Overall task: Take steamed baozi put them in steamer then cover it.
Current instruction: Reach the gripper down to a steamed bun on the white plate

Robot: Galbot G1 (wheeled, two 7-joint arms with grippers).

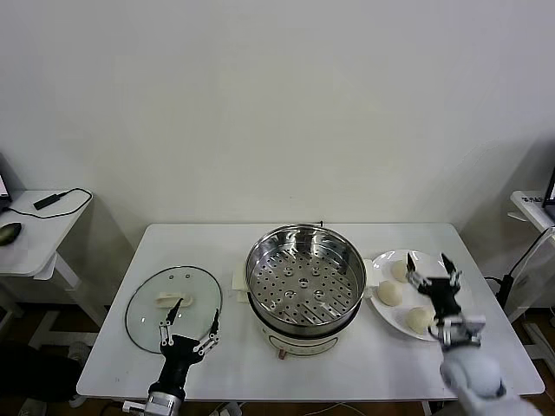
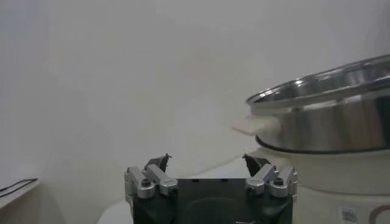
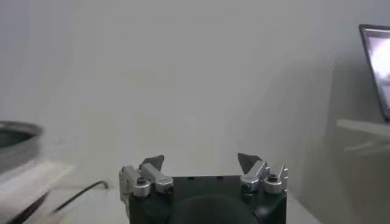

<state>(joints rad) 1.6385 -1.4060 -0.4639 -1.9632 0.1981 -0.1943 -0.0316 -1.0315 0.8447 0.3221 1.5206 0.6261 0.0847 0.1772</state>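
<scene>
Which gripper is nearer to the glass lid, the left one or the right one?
Left. The left gripper is open at the near edge of the lid. The right gripper is open over the plate of buns, to the right of the steamer.

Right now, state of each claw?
Left claw: open, empty, over the near edge of the cover.
Right claw: open, empty, above the plate of steamed baozi.

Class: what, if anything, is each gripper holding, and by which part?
Nothing. The left gripper and the right gripper are both open and empty.
</scene>
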